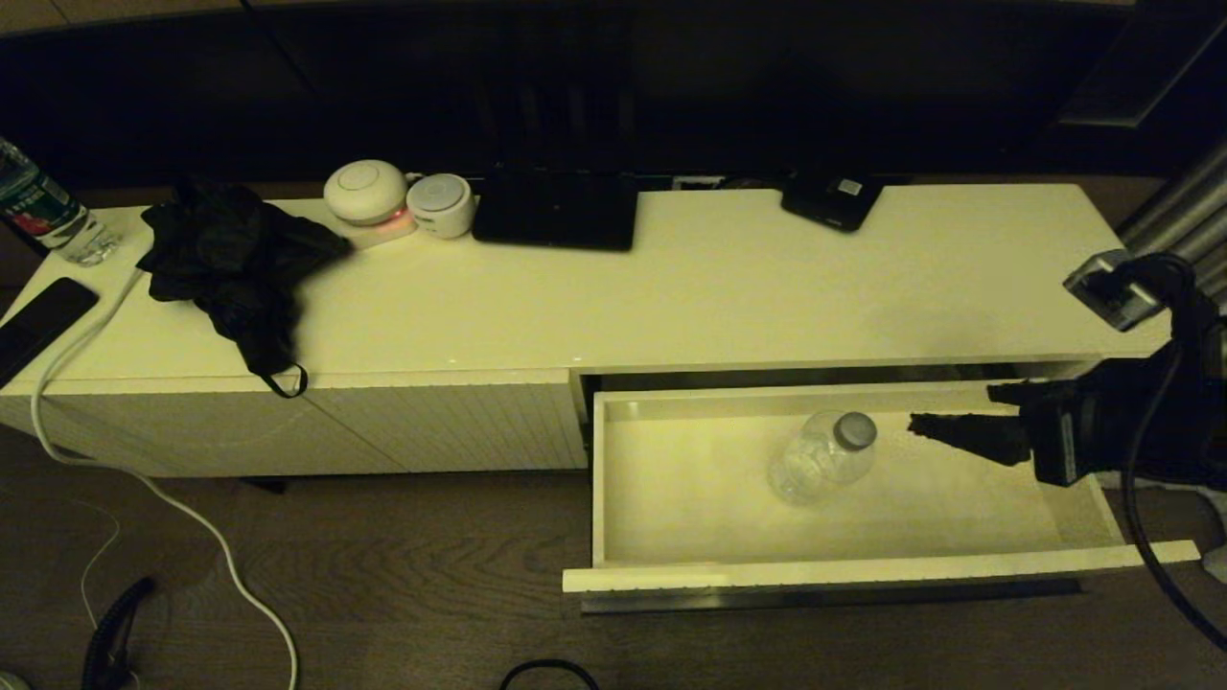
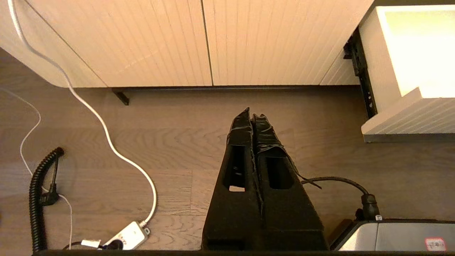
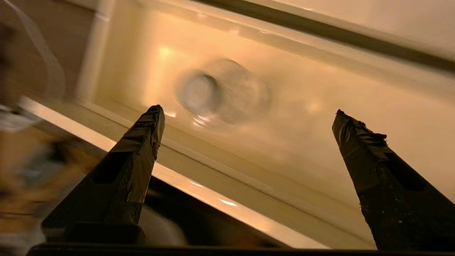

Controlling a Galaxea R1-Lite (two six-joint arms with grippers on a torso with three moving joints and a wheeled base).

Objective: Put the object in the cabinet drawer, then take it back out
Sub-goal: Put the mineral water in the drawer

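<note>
Clear plastic water bottle [image 1: 824, 457] stands mid-floor in the open cabinet drawer [image 1: 1093, 517], placing apparently done and retrieval left; right gripper [image 1: 944, 410] hangs spread wide over the drawer's right end, touching nothing, left gripper [image 2: 253, 117] closed near the floor.

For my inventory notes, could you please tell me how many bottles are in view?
2: a clear bottle stands in the open drawer, and a labelled bottle stands at the cabinet top's far left end. None seems hidden.
</note>
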